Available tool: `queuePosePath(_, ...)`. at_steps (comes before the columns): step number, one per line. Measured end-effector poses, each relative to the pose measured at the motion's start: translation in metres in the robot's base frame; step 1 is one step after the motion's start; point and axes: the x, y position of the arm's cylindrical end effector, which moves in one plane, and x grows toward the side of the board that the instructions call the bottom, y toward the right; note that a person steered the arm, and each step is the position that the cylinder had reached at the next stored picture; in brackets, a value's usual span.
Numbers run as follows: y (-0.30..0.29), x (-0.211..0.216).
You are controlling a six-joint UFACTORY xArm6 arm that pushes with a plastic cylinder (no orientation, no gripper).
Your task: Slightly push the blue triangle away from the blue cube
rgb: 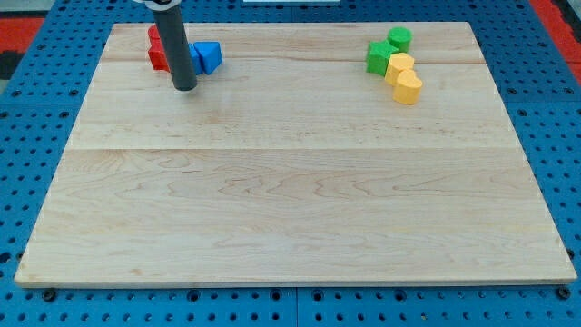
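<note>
Camera view looks down on a pale wooden board (290,182) lying on a blue pegboard surface (36,109) whose holes show around every side. My tip (185,87) stands in the upper left of the frame, just below a tight cluster of blocks; the arm ends in a plain rod, so there are no jaws to be apart or together, and nothing is clamped. The blue triangle (208,57) sits just to the right of the rod, near the board's top edge, with bare wood to its right and below it. Two red blocks (157,50) lie to the rod's left, partly hidden behind it, and they reach close to the top edge. A blue cube lies partly behind the rod. In the upper right, well apart from the tip, a green block (399,38) and a second green block (379,57) touch a yellow block (399,65) and a yellow heart (408,88) below them. The middle and lower board stretch wide and bare to the near edge. No containers appear
</note>
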Motion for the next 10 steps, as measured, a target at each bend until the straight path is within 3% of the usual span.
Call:
queuePosePath(4,-0.001,0.022)
queuePosePath(5,-0.037,0.017)
queuePosePath(7,-0.044,0.017)
queuePosePath(8,0.005,0.019)
queuePosePath(9,0.105,-0.002)
queuePosePath(10,0.178,-0.047)
